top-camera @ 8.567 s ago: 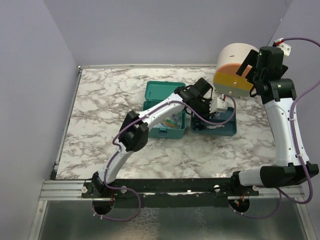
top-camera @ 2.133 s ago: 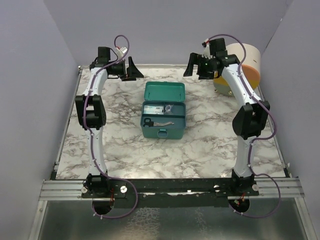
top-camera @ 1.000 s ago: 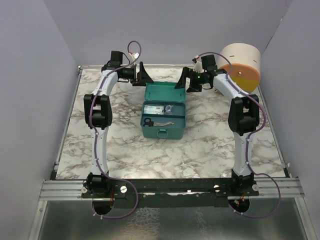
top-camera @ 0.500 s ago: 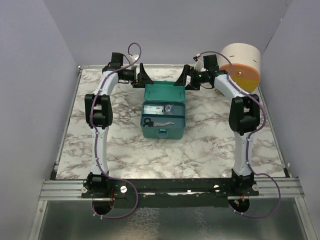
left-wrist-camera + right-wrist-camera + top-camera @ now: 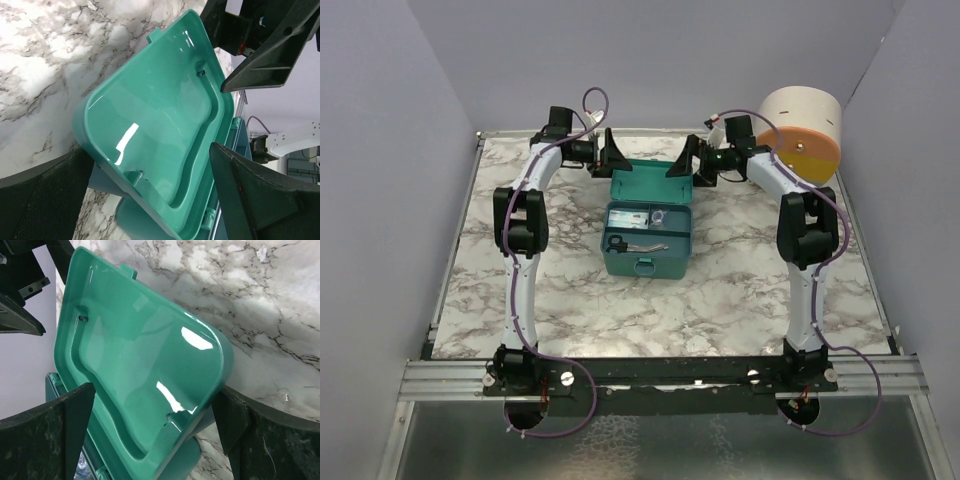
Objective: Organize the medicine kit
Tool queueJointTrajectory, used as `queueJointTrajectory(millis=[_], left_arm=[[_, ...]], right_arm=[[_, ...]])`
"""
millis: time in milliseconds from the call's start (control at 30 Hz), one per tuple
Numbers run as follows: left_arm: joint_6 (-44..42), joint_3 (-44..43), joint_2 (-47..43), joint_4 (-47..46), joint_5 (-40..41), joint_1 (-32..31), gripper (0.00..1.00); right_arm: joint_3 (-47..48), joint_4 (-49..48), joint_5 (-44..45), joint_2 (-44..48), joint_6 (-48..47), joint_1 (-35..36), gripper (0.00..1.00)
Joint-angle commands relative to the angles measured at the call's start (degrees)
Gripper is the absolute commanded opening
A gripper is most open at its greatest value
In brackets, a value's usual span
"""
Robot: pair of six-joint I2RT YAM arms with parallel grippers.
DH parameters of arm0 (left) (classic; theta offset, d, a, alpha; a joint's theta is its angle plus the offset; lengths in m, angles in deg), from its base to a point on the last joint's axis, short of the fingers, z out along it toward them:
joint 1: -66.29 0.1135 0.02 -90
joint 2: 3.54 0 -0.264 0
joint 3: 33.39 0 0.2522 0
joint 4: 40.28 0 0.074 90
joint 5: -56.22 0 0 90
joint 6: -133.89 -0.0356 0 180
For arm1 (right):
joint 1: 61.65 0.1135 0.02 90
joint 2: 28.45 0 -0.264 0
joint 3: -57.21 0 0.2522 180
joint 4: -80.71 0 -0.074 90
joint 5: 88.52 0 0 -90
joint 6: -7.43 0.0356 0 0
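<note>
The medicine kit (image 5: 646, 240) is a teal box standing open mid-table, its lid (image 5: 651, 183) tipped back. Inside lie black scissors (image 5: 616, 243) and small packets. My left gripper (image 5: 609, 156) is at the lid's far left corner and my right gripper (image 5: 684, 162) at its far right corner. Both are open. In the left wrist view the lid's glossy inner face (image 5: 150, 105) fills the space between the spread fingers (image 5: 260, 200) of the left gripper (image 5: 150, 152). In the right wrist view the lid (image 5: 145, 350) likewise sits between the wide jaws of the right gripper (image 5: 152, 392).
A round cream, orange and yellow drawer unit (image 5: 803, 135) stands at the back right, close behind the right arm. Grey walls close in the marble table (image 5: 540, 290) on three sides. The far edge of the table runs just behind both grippers.
Both grippers have moved inward along the back of the table and now straddle the lid's far corners. The kit has not moved.
</note>
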Motion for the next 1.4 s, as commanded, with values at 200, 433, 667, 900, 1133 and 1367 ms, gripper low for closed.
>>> queueJointTrajectory(millis=[200, 433, 667, 900, 1133, 1367], left_arm=[[2.5, -0.4, -3.5, -2.6, -6.3, -1.2, 0.99], [4.6, -0.5, -6.8, -3.4, -8.3, -1.0, 0.99], [6.4, -0.3, -9.5, -3.8, -10.7, -0.9, 0.99], [8.0, -0.1, -12.5, -4.4, -13.5, -0.9, 0.99], [8.7, 1.1, -14.7, -4.8, -16.4, -0.5, 0.99], [8.9, 2.8, -15.8, -5.0, -18.2, 0.2, 0.99]], right_arm=[[-1.8, -3.5, -4.5, 3.5, 1.4, 0.4, 1.00], [-2.0, -3.5, -4.8, 8.1, 2.0, 0.5, 1.00], [-2.1, -2.3, -4.9, 11.0, 1.6, 0.5, 1.00], [-3.8, -1.0, -5.2, 14.2, 0.9, 0.5, 1.00], [-6.4, 0.5, -6.0, 17.8, -0.5, 0.5, 1.00], [-8.1, 2.8, -7.7, 21.4, -3.0, 0.5, 1.00]])
